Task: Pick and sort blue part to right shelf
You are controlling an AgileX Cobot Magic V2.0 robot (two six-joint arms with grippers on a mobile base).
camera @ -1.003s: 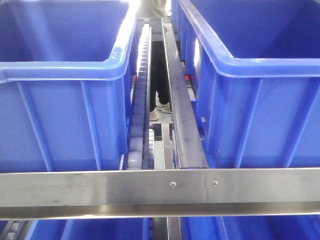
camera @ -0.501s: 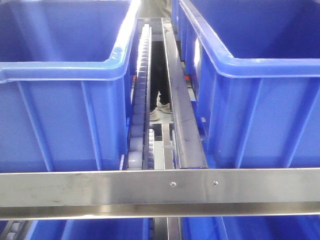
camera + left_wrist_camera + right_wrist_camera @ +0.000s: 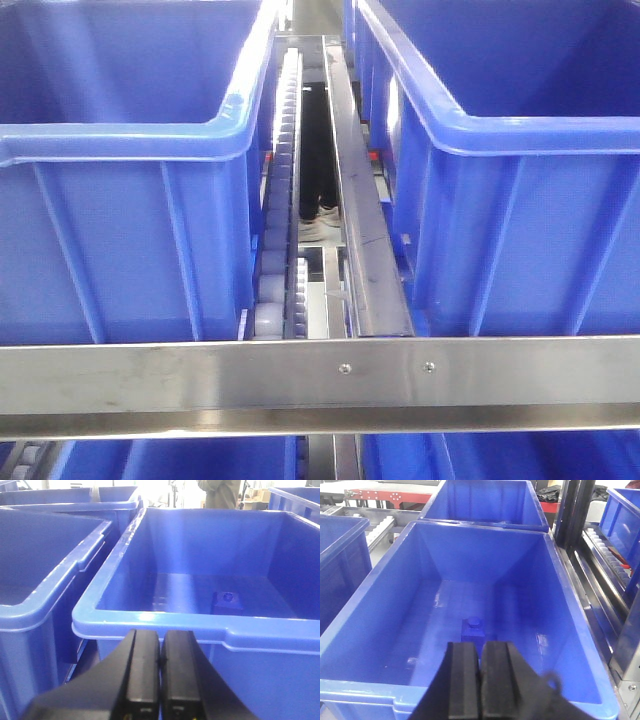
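Bins crowd every view, some of them cut off by the frame edges. In the front-facing view the right shelf [image 3: 320, 385] shows its brushed-metal front rail with two small screws, a white roller track [image 3: 285, 180] running back between a left bin [image 3: 120, 200] and a right bin [image 3: 520, 200]; more blue bins on the level below are only partly seen. Through the gap between the bins, a person's dark trouser legs and pale shoes [image 3: 318, 215] stand on a grey floor, the upper body hidden.

The left gripper [image 3: 160, 655] sits just in front of the rim of a blue bin [image 3: 150, 622], its black jaws pressed together with nothing between them. On that bin's floor rests a small blue part [image 3: 227, 601], dark against the plastic and hard to make out. A person's torso [image 3: 217, 492] is cropped at the top edge.

The right gripper [image 3: 479, 672] hangs over another blue bin [image 3: 365, 630], jaws likewise closed and empty. A blue part [image 3: 472, 628] with a round stud on top lies on the bin floor, its lower edge hidden behind the jaws. Beyond, a second bin [image 3: 485, 502], a red frame [image 3: 390, 497] and roller tracks [image 3: 607, 550] fill the workshop. No writing is legible anywhere.
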